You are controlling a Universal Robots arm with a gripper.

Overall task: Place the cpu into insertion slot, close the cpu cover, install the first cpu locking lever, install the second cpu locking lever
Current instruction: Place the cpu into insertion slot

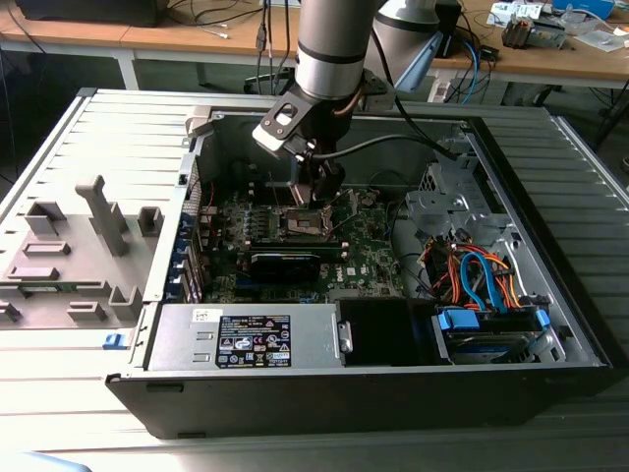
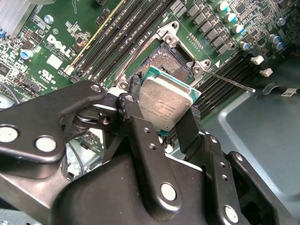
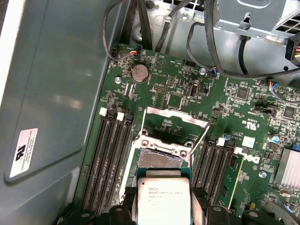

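— Good sight of the cpu [image 2: 165, 105]?
— Yes. Pinched in the gripper [image 2: 163, 104] by two opposite edges, black fingers [image 2: 190, 129] drawn in tight against its sides.
— Look of it?
— Small, flat, square. Dull silvery-grey metal lid, faintly printed and a little scuffed, stepped down at the rim. Seated on a thin green base peeking out around the edges.
— Whereabouts?
— Hanging just over the insertion slot [image 3: 159, 161], not yet seated, overlapping one edge of it in both wrist views. Near the middle of the exterior view, under the arm [image 1: 329, 44], inside the open computer case [image 1: 393, 398] lying on the ribbed grey worktop [image 1: 59, 147].
— Level or tilted?
— Lid side facing away from the board. Edges roughly square with the slot's rim in the first wrist view. Exact tilt hard to tell. No true long axis on a square.
— And the slot itself?
— Dark square bed of fine contacts inside a bright metal rim, screw heads at the corners. Behind it, the cpu cover [image 3: 178, 117] swung up open: thin silver frame, green motherboard [image 3: 234, 112] visible through the cut-out. Flanked on both sides by long black memory slots [image 3: 110, 159].
— Anything else close by?
— A locking lever [image 2: 229, 80], thin bare wire rod, jutting free from one corner of the rim.
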